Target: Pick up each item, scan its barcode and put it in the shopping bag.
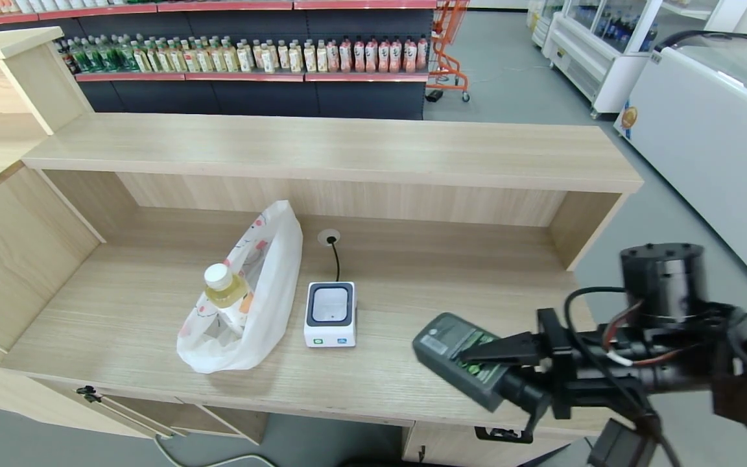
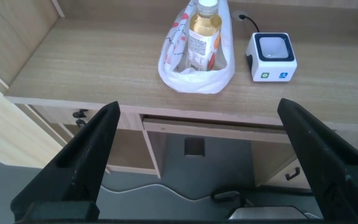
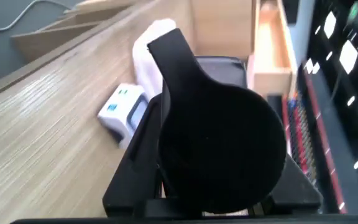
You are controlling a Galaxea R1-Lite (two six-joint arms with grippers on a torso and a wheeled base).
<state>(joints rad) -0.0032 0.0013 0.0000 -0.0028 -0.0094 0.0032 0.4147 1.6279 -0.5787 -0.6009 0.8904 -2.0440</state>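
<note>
Head view: right gripper (image 1: pixel 485 360), jaws pinching dark pack (image 1: pixel 446 342) above counter's (image 1: pixel 412 272) front-right corner, probably staged for scanner (image 1: pixel 329 312). Left gripper (image 2: pixel 199 113): jaws spread, empty.

White printed bag (image 1: pixel 277 259), yellow bottle (image 1: pixel 225 295), white scanner (image 1: pixel 329 336), dark-green pack (image 1: pixel 452 350).

Bottle (image 1: pixel 225 295) upright in white bag (image 1: pixel 277 259), scanner (image 1: pixel 329 313) beside; dark packet (image 1: pixel 450 350) in right tool (image 1: pixel 487 370)

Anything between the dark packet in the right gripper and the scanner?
Nothing visible: only bare wooden counter lies between the dark flat packet in the right gripper and the white box-shaped scanner.
</note>
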